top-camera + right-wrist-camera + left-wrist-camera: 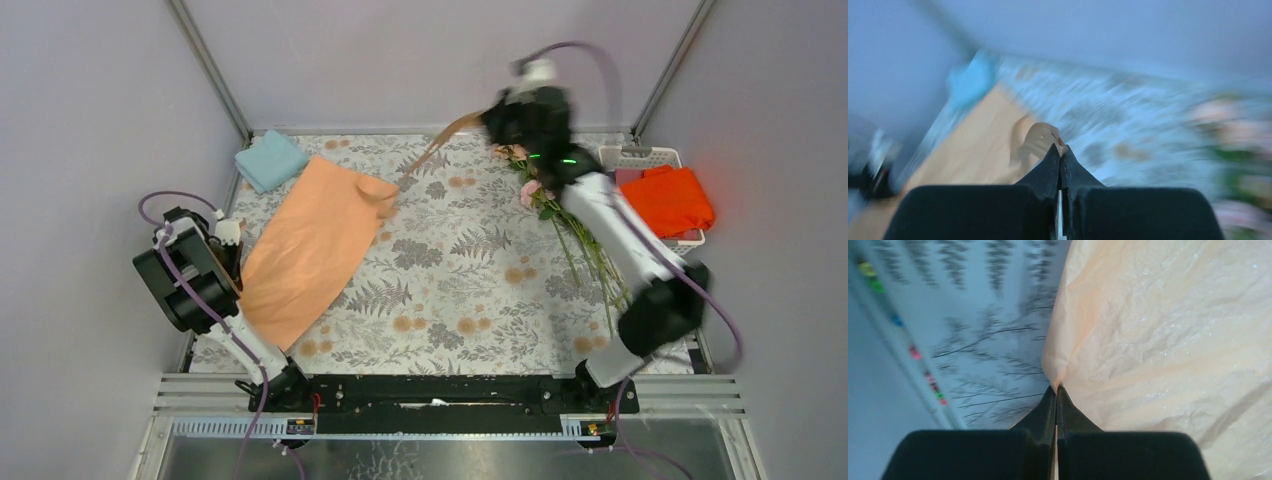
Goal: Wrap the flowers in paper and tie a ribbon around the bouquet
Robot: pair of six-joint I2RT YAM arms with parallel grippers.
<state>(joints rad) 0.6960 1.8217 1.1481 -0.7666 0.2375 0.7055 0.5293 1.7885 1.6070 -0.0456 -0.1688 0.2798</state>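
Paper could tear

It lies at 9 o'clock, its near edge pinched by the left gripper. At 1 o'clock the right gripper pinches the ribbon. A hard tug on either could rip or drag the sheet. Flowers lie at 3 o'clock.

top cam looks down on the worktop, arm bases at 6 o'clock. wrist cams face forward, super close; all three catch the paper.
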